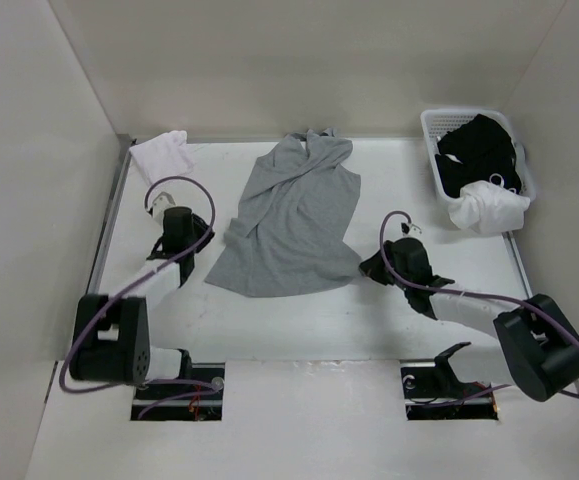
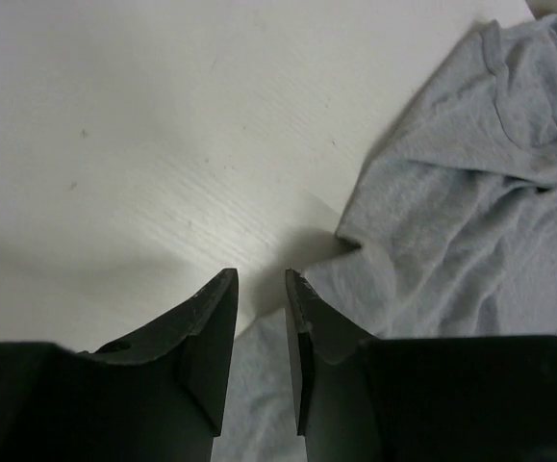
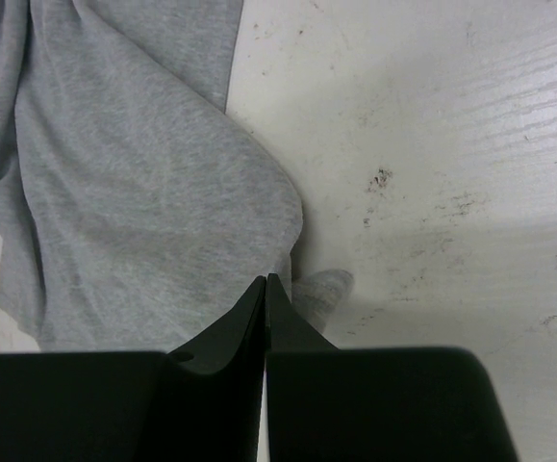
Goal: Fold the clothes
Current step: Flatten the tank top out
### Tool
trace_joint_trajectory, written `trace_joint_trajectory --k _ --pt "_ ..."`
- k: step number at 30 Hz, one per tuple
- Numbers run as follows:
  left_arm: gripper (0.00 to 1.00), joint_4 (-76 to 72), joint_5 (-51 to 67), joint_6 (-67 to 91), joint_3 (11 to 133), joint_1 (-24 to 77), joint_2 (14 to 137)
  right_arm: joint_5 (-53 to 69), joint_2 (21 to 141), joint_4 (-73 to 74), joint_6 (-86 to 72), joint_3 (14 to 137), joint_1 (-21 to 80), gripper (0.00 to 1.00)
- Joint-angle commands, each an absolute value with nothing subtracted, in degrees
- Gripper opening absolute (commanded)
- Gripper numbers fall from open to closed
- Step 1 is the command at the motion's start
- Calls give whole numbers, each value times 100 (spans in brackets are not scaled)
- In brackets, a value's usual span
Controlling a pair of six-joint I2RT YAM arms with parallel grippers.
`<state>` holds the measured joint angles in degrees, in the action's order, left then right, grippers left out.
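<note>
A white tabletop (image 1: pixel 299 330) is enclosed by plain pale walls (image 1: pixel 299 60) on three sides. At its far right corner a white slotted basket (image 1: pixel 435 160) is set close to the right wall (whether touching cannot be told). Black garments (image 1: pixel 479 150) are heaped inside it, and a white garment (image 1: pixel 484 212) is draped over its near rim. At the far left corner a small white cloth (image 1: pixel 164 152) is laid, loosely folded. Dark specks (image 3: pixel 381 178) are seen on the tabletop's grained surface.

The black left gripper (image 2: pixel 259 284) is hovering, jaws slightly parted, over the white wood-grain table (image 2: pixel 143 144), where the edge of a rumpled light heather-grey knit tank top (image 2: pixel 451 212) is lying.
</note>
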<state>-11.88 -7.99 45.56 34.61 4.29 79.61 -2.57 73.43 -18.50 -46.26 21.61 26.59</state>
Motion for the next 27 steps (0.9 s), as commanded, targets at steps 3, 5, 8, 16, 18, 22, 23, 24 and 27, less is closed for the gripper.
trace_joint_trajectory --k 3,5,8,16,18,22,23,24,27 --pt "26 -169 -1652 4464 2524 838 6559 -386 7110 -2092 -4561 2153 2588 7" --pt "31 323 -1775 4596 2321 970 6259 -439 7075 -2118 -4579 2127 2588 16" --pt "34 886 -1951 4860 2241 1111 6170 -466 6979 -2136 -4605 2092 2597 29" --pt "31 958 -2012 4904 2276 1305 6811 -615 6653 -2065 -4579 1978 2623 31" --pt "31 949 -2056 4904 2311 1349 6855 -624 6645 -2065 -4579 1969 2623 31" --pt "24 923 -2039 4904 2320 1454 6943 -633 6583 -2074 -4605 1942 2623 31" --pt "22 905 -2004 4913 2312 1454 6952 -642 6540 -2066 -4605 1925 2623 31" --pt "18 888 -1978 4913 2294 1463 6943 -642 6504 -2065 -4605 1907 2623 31" --pt "8 879 -1881 4913 2268 1402 6742 -668 6407 -2030 -4614 1855 2588 35"
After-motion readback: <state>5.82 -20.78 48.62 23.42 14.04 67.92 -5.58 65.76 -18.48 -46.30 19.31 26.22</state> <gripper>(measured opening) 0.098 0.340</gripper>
